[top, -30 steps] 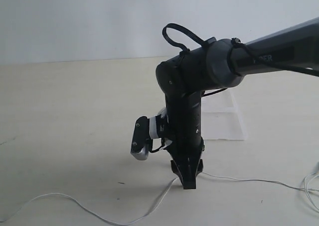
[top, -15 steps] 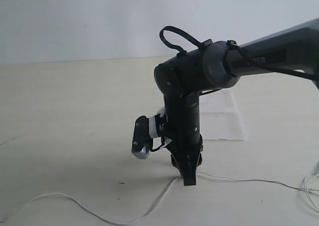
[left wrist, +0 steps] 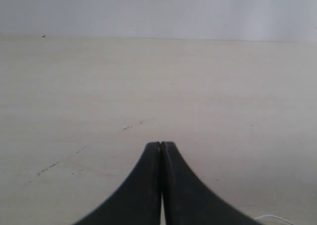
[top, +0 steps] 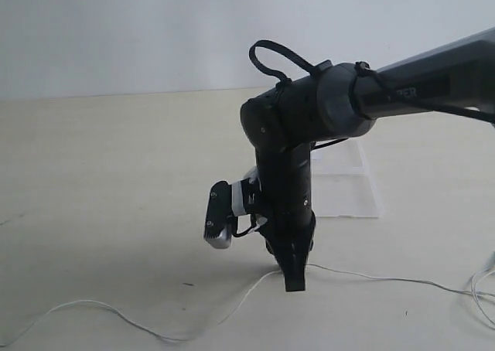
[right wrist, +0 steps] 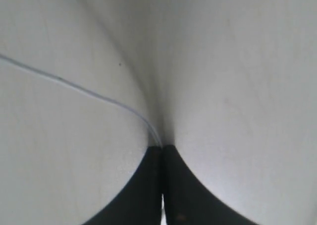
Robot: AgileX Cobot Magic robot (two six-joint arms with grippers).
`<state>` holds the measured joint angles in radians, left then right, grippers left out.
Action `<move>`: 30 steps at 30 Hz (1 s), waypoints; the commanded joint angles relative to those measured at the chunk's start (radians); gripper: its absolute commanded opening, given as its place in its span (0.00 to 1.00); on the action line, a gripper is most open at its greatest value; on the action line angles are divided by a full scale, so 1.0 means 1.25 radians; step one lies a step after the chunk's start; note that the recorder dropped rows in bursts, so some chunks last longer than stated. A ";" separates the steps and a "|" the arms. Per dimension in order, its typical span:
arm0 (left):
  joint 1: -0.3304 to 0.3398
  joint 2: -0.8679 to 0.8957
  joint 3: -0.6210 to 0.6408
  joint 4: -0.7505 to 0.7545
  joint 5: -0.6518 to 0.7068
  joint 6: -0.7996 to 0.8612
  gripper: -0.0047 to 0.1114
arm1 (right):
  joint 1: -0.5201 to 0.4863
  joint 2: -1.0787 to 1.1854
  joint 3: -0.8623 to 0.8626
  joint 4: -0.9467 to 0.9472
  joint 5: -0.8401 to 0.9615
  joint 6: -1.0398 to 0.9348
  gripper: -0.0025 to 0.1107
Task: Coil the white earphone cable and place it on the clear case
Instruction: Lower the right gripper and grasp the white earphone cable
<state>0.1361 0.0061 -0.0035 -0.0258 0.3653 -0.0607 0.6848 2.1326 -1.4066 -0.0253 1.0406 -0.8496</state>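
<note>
Cable (top: 116,314): thin white wire lying slack on the counter (top: 116,173). One long wavy run along the near side, from near left to near right. Some curves show at the right edge, cut off by the frame. No coil formed. Earbuds and inline piece not made out.
Grip point: about mid-run, near centre, where the wire lifts slightly off the counter to meet the right claw (top: 294,281).
Right claw: jaws pressed together, pointing straight down, tips at or just above the counter. In the right wrist view the wire runs right into the closed tips, so I judge it pinched there.
Case (top: 348,189): clear, flat on the counter, farther back and right of centre, partly hidden behind the right arm (top: 402,92). Nothing on the visible part. Well apart from the wire.
Left claw (left wrist: 161,145): closed, gripping nothing, over bare counter. A short bit of white wire shows at the edge of its view.
Done: wire taken hold of at one point, as far as I can judge.
Left: all the coiling, then carrying the bundle back and setting it on the case.
</note>
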 commanded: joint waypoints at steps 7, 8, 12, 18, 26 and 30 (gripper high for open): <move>-0.005 -0.005 0.003 -0.003 -0.008 0.001 0.04 | 0.001 -0.169 0.003 -0.030 0.021 0.093 0.02; -0.005 -0.005 0.003 -0.003 -0.008 0.001 0.04 | 0.001 -0.167 0.003 -0.032 0.021 0.135 0.05; -0.005 -0.005 0.003 -0.003 -0.008 0.001 0.04 | 0.000 -0.145 0.003 -0.040 0.078 0.209 0.36; -0.005 -0.005 0.003 -0.003 -0.008 0.001 0.04 | 0.000 -0.070 0.003 -0.081 0.083 0.240 0.47; -0.005 -0.005 0.003 -0.003 -0.008 0.001 0.04 | 0.000 -0.003 0.003 -0.090 0.069 0.240 0.47; -0.005 -0.005 0.003 -0.003 -0.008 0.001 0.04 | 0.000 0.005 0.003 -0.055 0.062 0.240 0.47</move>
<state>0.1361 0.0061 -0.0035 -0.0258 0.3653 -0.0587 0.6848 2.1332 -1.4043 -0.1187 1.1333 -0.5527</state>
